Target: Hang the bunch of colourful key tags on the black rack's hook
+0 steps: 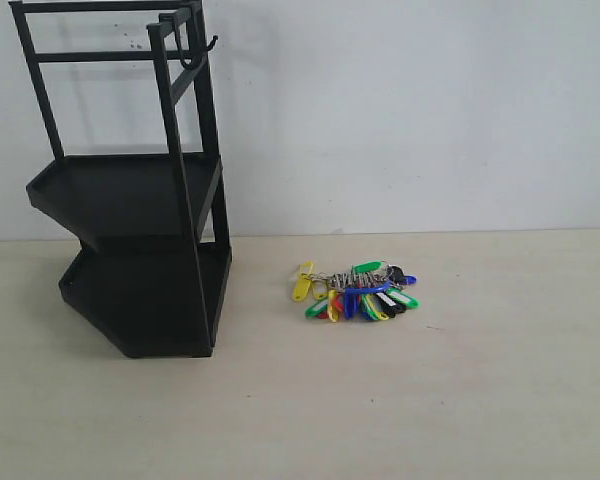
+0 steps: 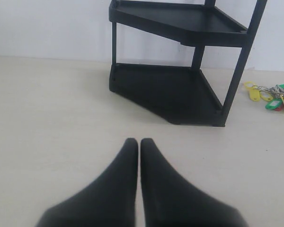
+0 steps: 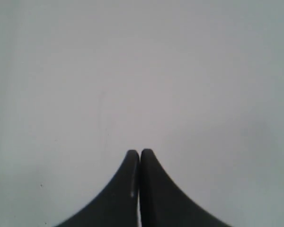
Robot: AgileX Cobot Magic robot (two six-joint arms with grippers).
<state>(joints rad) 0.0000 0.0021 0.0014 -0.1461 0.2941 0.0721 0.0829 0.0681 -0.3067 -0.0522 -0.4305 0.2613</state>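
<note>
keys (image 1: 361, 293) flat on table (image 1: 500, 400), right of rack (image 1: 120, 190), well below hook (image 1: 204, 47) | left gripper (image 2: 138, 142) jaws pressed together, holding nothing | right gripper (image 3: 140, 153) jaws pressed together, holding nothing, facing wall (image 3: 180, 71)

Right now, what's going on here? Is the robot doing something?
Nothing is being held yet. The colourful key tag bunch lies on the table, to the right of the black rack and apart from it. The hook at the rack's top is bare. The left arm's fingers are shut and empty, facing the rack. The right arm's fingers are shut and empty too, with only a plain surface ahead.
</note>
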